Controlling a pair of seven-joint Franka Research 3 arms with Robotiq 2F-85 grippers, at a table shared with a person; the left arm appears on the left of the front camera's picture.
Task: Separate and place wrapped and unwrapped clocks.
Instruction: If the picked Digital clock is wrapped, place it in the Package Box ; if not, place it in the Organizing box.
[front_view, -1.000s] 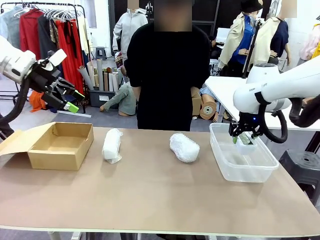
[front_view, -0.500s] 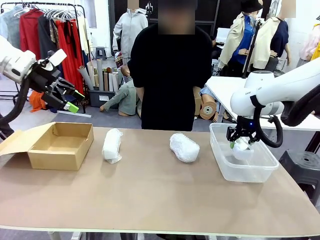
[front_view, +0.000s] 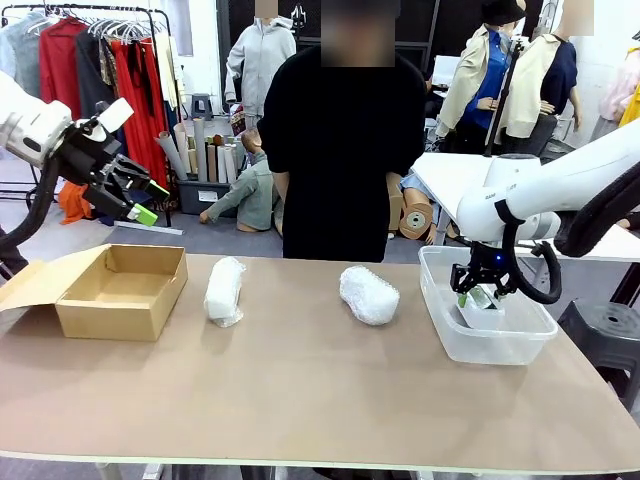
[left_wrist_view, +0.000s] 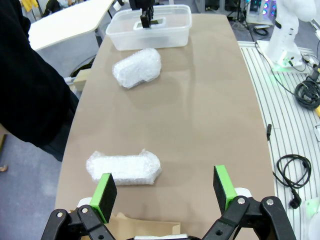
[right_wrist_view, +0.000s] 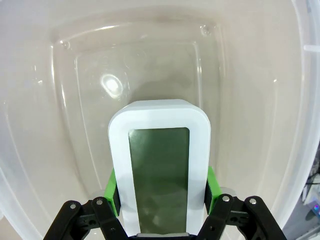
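Note:
Two wrapped clocks lie on the brown table: an oblong one (front_view: 224, 290) beside the cardboard box and a rounder one (front_view: 368, 294) in the middle, the same wrapped clocks (left_wrist_view: 124, 167) (left_wrist_view: 137, 67) in the left wrist view. My right gripper (front_view: 480, 298) reaches down inside the clear tub (front_view: 445, 330), shut on the unwrapped white clock (right_wrist_view: 159, 175) with its grey screen, held low over the tub's floor. My left gripper (front_view: 140, 200) hangs open in the air above the cardboard box, its green pads (left_wrist_view: 106, 194) wide apart with nothing between them.
An open brown cardboard box (front_view: 120, 290) stands at the table's left end. A person in black (front_view: 340, 150) stands at the far edge, behind the middle. The near half of the table is bare. Cables lie on the ribbed platform beside the table.
My right gripper has sunk lower into the tub with the unwrapped clock and shifted slightly. The left arm and both wrapped clocks have stayed put.

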